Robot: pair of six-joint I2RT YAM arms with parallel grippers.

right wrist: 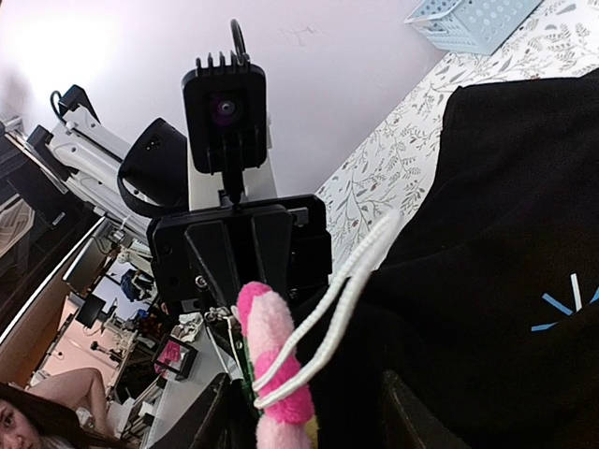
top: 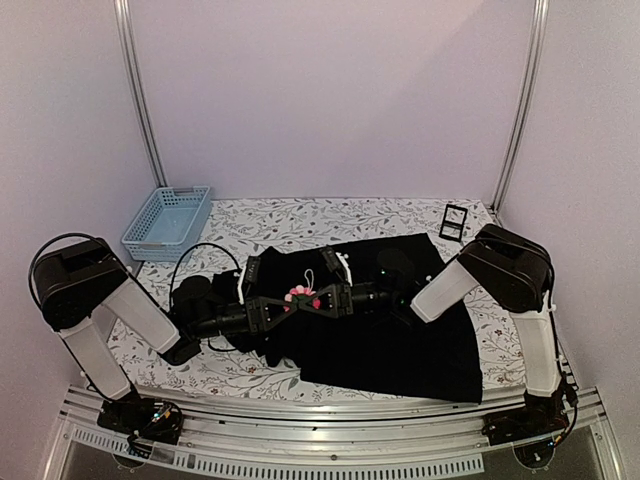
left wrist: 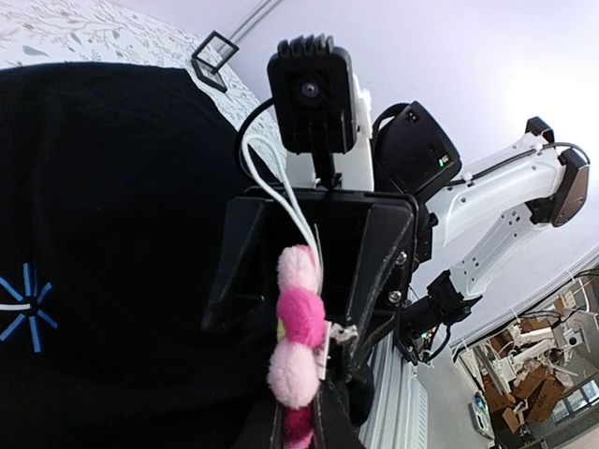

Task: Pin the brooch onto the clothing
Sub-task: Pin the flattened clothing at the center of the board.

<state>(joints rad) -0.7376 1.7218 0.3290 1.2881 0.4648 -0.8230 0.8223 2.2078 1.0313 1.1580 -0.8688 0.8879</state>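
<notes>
Meeting nose to nose above the middle of the table (top: 300, 213), the two arms have the brooch (left wrist: 299, 323) between them; the left gripper (top: 284, 304) is pinched tight on it, the pink petals standing up out of its fingertips in its own wrist view; the right gripper (top: 324, 298) faces it with its jaws apart on either side of the flower, and I cannot see either finger pressing on it; a loop of white cord (right wrist: 346, 290) hangs beside the petals; the brooch sits over the black shirt (top: 400, 340), which is spread across the flowered table cover, though whether it touches the fabric I cannot tell; the blue star emblem (left wrist: 23, 304) on the shirt lies off to one side, clear of the brooch; a light-blue basket (top: 165, 222) stands at the far left corner, and a small black stand (top: 453, 222) at the far right, both well away from the grippers.
</notes>
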